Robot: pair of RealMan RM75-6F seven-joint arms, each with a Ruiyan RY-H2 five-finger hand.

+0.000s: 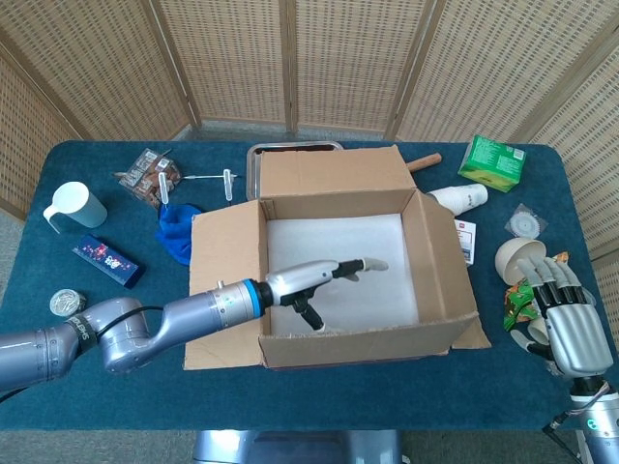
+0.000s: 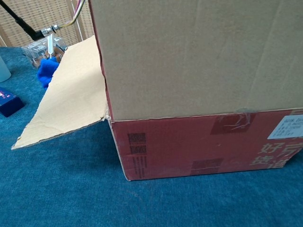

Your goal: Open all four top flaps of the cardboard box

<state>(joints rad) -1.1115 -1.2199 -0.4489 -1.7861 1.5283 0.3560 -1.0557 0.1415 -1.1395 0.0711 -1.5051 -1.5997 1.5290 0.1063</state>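
Reaching into the open cardboard box (image 1: 338,271) at the table's centre, the left hand (image 1: 324,275) lies with fingers stretched forward and close together, holding nothing, just behind the near flap (image 1: 358,343), which tips outward. Pushing that flap steadily outward and down looks best. The right hand (image 1: 571,329) rests apart, fingers side by side, empty.

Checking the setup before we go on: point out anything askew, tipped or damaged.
The paper cup right of the cardboard box lies on its side. The box's left flap has a ragged, creased lower edge. Nothing is spilled.
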